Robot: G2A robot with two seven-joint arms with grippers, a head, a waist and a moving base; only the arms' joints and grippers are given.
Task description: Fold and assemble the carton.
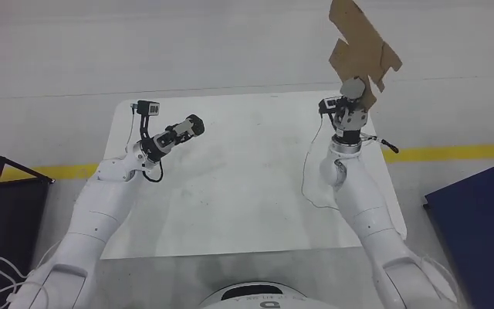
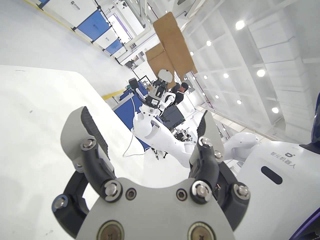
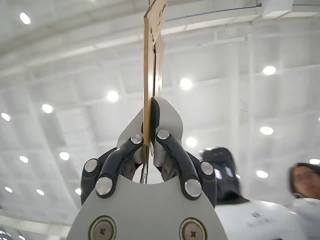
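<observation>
A flat, unfolded brown carton (image 1: pixel 356 48) stands upright in the air above the table's far right corner. My right gripper (image 1: pixel 354 89) points upward and is shut on the carton's lower edge. In the right wrist view the carton (image 3: pixel 152 51) shows edge-on, pinched between the fingers (image 3: pixel 155 116). The left wrist view shows the carton (image 2: pixel 172 48) held high by the other arm. My left gripper (image 1: pixel 194 124) hovers over the table's far left part, open and holding nothing, its fingers (image 2: pixel 92 128) wide apart in its own wrist view.
The white table (image 1: pixel 247 178) bears only a thin white cable (image 1: pixel 309 174) trailing from the right arm. A yellow floor line (image 1: pixel 440 153) runs past the table's right side, and a dark blue object (image 1: pixel 467 224) lies on the floor at the right.
</observation>
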